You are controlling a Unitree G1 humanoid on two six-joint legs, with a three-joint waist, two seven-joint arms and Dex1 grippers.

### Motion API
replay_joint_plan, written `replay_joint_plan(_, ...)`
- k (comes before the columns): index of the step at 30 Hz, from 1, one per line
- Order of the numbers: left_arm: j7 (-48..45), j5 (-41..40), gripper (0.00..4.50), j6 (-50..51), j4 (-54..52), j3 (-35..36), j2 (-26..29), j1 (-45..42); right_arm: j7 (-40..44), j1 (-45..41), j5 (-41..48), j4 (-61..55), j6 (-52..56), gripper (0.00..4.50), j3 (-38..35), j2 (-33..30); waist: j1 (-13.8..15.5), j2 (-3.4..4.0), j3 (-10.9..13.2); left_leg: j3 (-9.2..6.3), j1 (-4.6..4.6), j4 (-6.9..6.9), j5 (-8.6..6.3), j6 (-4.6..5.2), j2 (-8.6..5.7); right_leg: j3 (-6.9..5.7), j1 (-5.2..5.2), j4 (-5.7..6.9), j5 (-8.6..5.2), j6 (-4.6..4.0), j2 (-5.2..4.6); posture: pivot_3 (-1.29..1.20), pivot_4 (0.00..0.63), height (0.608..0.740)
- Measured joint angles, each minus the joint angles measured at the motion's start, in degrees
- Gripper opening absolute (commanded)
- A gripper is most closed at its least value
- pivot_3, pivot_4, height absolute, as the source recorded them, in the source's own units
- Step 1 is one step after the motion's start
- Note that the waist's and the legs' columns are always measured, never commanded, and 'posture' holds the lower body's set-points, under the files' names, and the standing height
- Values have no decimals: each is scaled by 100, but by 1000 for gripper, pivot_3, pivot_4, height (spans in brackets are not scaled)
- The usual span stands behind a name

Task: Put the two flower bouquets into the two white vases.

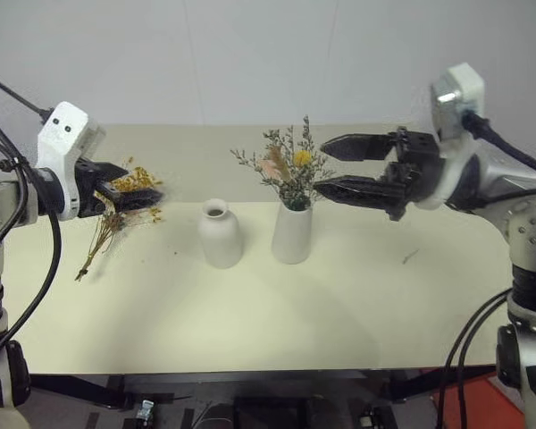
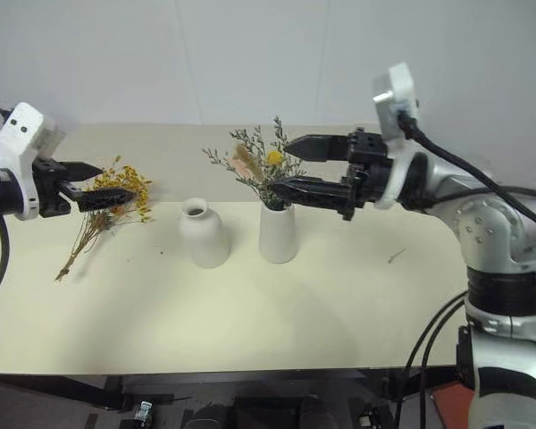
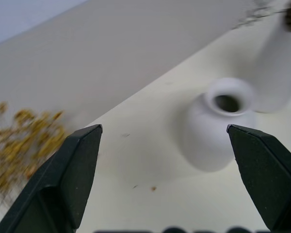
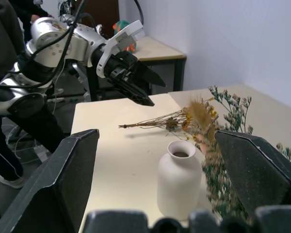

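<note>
- Yellow bouquet (image 1: 118,214) is seen lying flat near the tabletop's left edge; the green bouquet (image 1: 290,170) already stands in the cylinder vase (image 1: 292,234).
- Left gripper (image 1: 134,191) hovers released above the blooms; the bunched stems are probably best pinched.
- Bottle vase (image 1: 221,234) waits empty at mid-table, its narrow neck demanding upright stems.
- Right gripper (image 1: 335,167), spread empty, crowds the green sprigs.

sprig bunch (image 1: 290,165) in cylinder vase (image 1: 292,232), yellow bunch (image 1: 121,210) flat

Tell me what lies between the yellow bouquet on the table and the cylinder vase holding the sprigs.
In the left eye view, the empty bottle-shaped vase stands between the yellow bouquet and the cylinder vase; the rest is bare table.
</note>
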Motion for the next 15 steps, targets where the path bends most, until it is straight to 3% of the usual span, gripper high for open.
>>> replay_joint_plan(8, 686, 69, 4500, 436, 768, -354, 96, -323, -239, -672, -605, 200, 295, 4482, 760, 566, -4, 0, 0, 0, -6, 0, 0, 0, -2, -1, -7, 3, 9, -16, -1, 0, 150, 740)
replay_joint_plan(15, 645, 124, 4500, 992, 1797, -1599, 674, -1017, -164, -773, -908, 246, 323, 4482, 998, 770, -4, -3, 0, -1, -8, 0, 0, 0, -4, -3, -11, 4, 8, -14, -2, 0, 150, 740)
